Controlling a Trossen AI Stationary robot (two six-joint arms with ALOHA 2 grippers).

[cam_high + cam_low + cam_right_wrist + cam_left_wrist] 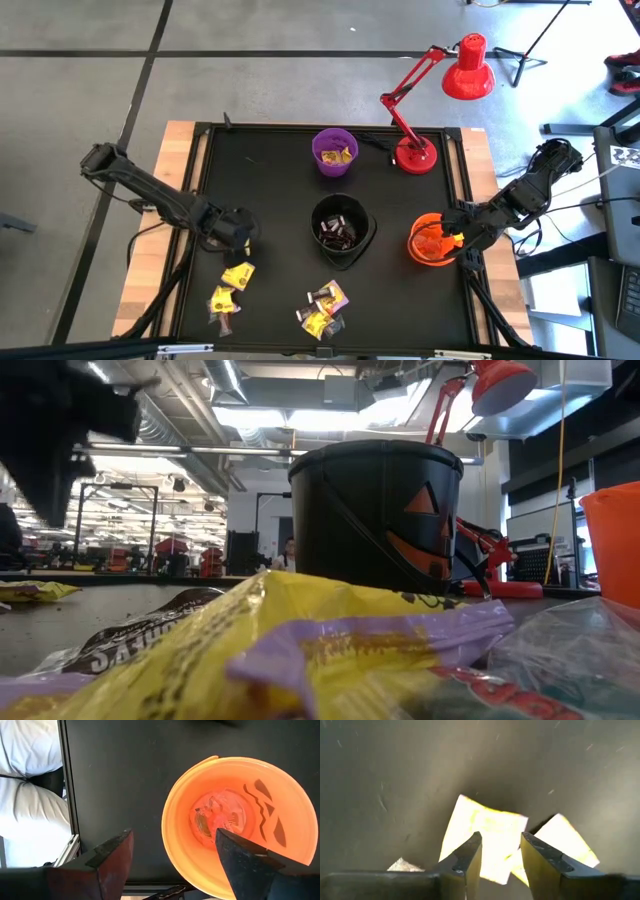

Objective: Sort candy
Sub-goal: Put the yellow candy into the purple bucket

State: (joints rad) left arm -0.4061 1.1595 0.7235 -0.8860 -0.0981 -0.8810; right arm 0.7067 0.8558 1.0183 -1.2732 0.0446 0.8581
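Left gripper point(238, 243), fingers narrow and empty, poised over yellow candy point(485, 837) to pinch it; right gripper point(172, 857) wide over orange bowl point(172, 810), apparently for dropping.

Grey floor point(250, 60) with dark seams; red desk lamp point(466, 68) on the table.

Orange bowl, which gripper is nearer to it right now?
Right. The right gripper hangs open directly above the orange bowl; the left gripper is across the table, over a yellow candy.
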